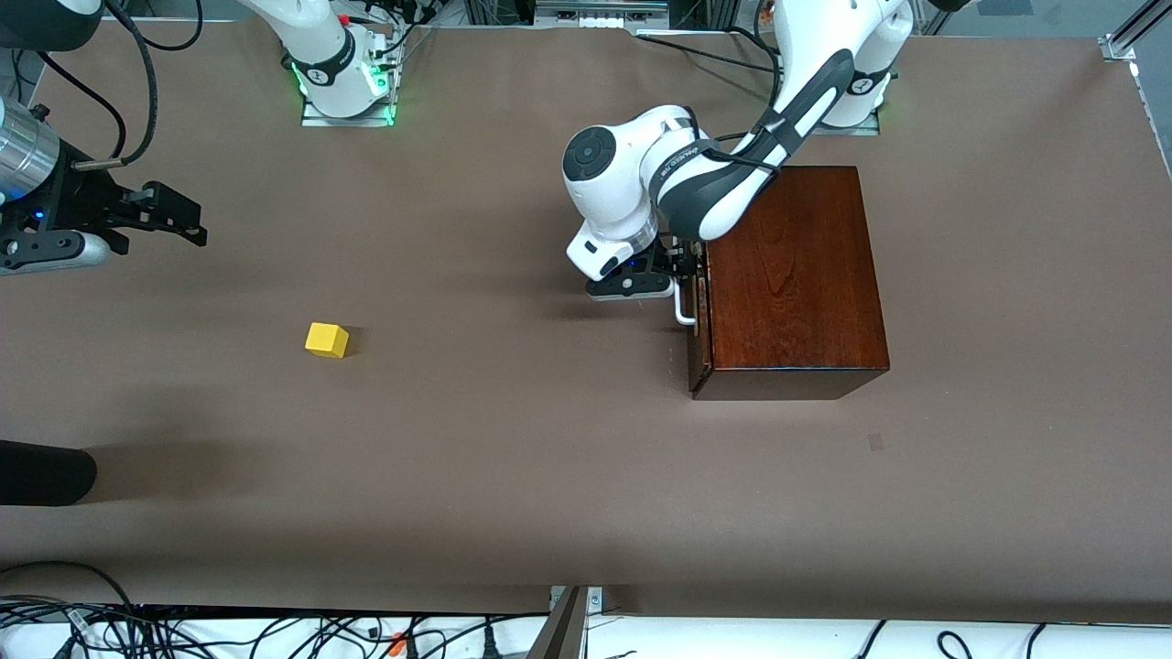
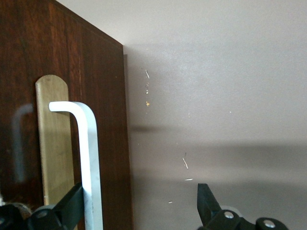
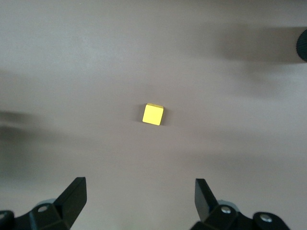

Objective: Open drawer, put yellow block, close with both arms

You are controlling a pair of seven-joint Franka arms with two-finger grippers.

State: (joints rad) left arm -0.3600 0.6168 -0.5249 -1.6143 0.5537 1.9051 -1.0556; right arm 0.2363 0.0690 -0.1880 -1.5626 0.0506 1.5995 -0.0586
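Observation:
The dark mahogany box (image 1: 792, 275) stands toward the left arm's end of the table, its drawer (image 1: 700, 316) pushed in. In the left wrist view the drawer front (image 2: 103, 120) carries a white bar handle (image 2: 88, 158) on a brass plate. My left gripper (image 1: 682, 261) is open at that handle (image 1: 683, 307). The bar stands between the open fingers of the left gripper (image 2: 139, 191), right against one fingertip (image 2: 72, 196). The yellow block (image 1: 327, 340) lies on the table toward the right arm's end. My right gripper (image 1: 192, 220) hangs open above the table with nothing in it. The right gripper (image 3: 139, 189) looks down on the block (image 3: 153, 114).
A black rounded object (image 1: 41, 471) juts over the table at the right arm's end, nearer to the front camera than the block. Cables (image 1: 229, 631) run along the edge nearest the front camera. The arm bases (image 1: 343, 91) stand at the edge farthest from it.

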